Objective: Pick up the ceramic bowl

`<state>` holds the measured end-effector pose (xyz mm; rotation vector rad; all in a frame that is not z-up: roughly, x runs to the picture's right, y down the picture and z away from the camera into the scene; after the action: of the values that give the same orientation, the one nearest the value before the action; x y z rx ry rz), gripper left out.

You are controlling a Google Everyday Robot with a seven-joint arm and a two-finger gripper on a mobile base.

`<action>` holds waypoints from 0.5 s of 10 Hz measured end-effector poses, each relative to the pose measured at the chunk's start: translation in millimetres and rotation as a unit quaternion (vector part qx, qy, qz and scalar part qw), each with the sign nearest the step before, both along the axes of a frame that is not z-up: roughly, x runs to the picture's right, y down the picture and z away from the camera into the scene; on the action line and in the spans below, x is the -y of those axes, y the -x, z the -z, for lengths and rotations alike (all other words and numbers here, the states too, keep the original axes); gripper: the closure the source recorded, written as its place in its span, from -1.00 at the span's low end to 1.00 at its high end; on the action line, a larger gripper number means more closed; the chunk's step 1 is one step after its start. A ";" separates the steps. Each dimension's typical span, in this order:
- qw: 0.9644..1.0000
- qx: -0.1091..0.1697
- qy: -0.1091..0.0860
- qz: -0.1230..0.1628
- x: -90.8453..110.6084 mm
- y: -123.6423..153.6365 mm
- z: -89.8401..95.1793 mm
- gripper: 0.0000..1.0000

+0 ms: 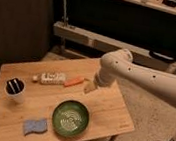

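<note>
Ceramic bowl (pixel 70 118) near jaws (apart); jaws above table (pixel 114 115).

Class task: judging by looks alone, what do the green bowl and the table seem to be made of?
Green bowl: probably glazed ceramic, glossy with pale rings. Table: likely wood, matte, pale planks. The gripper hangs over the table beyond the bowl.

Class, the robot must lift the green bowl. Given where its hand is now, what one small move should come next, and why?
Probably shift the hand toward the front edge and slightly left in the picture, to sit above the green bowl. The hand hangs over the middle of the table, and the bowl lies apart from it, nearer the front, untouched.
</note>
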<state>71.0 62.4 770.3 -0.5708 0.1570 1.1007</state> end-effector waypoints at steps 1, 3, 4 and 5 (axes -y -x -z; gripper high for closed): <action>1.000 0.000 0.000 0.000 0.0 0.0 0.0 -0.60; 1.000 0.000 0.000 0.000 -0.3 0.0 0.1 -0.60; 1.000 0.004 -0.002 0.002 -0.7 0.5 0.9 -0.60; 1.000 0.027 0.002 -0.003 -5.1 3.3 3.4 -0.60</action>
<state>67.7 67.5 766.9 -0.6036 0.1110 1.0898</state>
